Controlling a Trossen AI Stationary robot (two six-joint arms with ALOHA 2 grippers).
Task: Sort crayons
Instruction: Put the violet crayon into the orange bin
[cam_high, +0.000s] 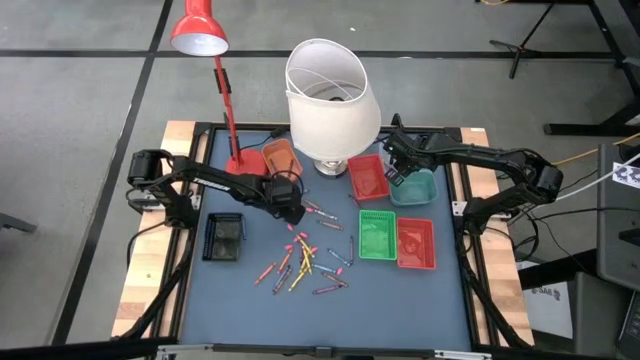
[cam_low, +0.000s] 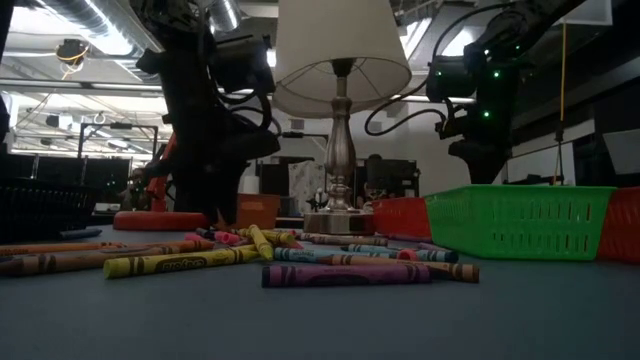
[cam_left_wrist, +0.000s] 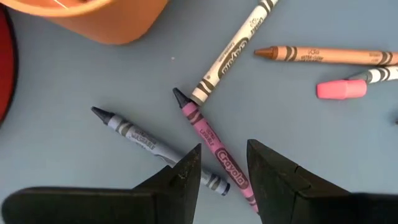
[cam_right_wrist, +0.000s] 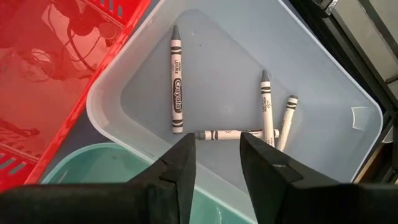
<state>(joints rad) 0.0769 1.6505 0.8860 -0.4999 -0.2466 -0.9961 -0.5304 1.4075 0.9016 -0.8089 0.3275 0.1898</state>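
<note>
The left gripper (cam_left_wrist: 222, 167) hangs low over the blue table (cam_high: 250, 300) just beside the white lamp's base, its two dark fingers (cam_left_wrist: 186, 171) parted and astride a purple crayon (cam_left_wrist: 214, 146) that lies flat between them, not clamped. A grey crayon (cam_left_wrist: 143, 138) lies alongside, partly hidden under one finger; a white-wrapped crayon (cam_left_wrist: 231, 53), a brown crayon (cam_left_wrist: 323, 55) and a pink stub (cam_left_wrist: 341, 89) lie just beyond, near the wall of an orange tray (cam_left_wrist: 99, 18). The right gripper (cam_right_wrist: 216, 152), on the far side of the white lamp (cam_high: 330, 95) from the left one, hovers with its fingers apart and empty above a clear bin (cam_right_wrist: 348, 149) holding four grey or white crayons (cam_right_wrist: 177, 87); a red tray (cam_right_wrist: 62, 74) and a teal tray (cam_right_wrist: 106, 168) border that bin. Forward of the lamp, the loose crayons (cam_high: 300, 262) lie scattered on the table, between a black mesh tray (cam_high: 223, 237) and a green tray (cam_high: 376, 235) with a second red tray (cam_high: 416, 244) touching it. A red desk lamp (cam_high: 200, 30) stands behind the left arm. In the low view the lamp stem and both arms screen much of the room behind.
</note>
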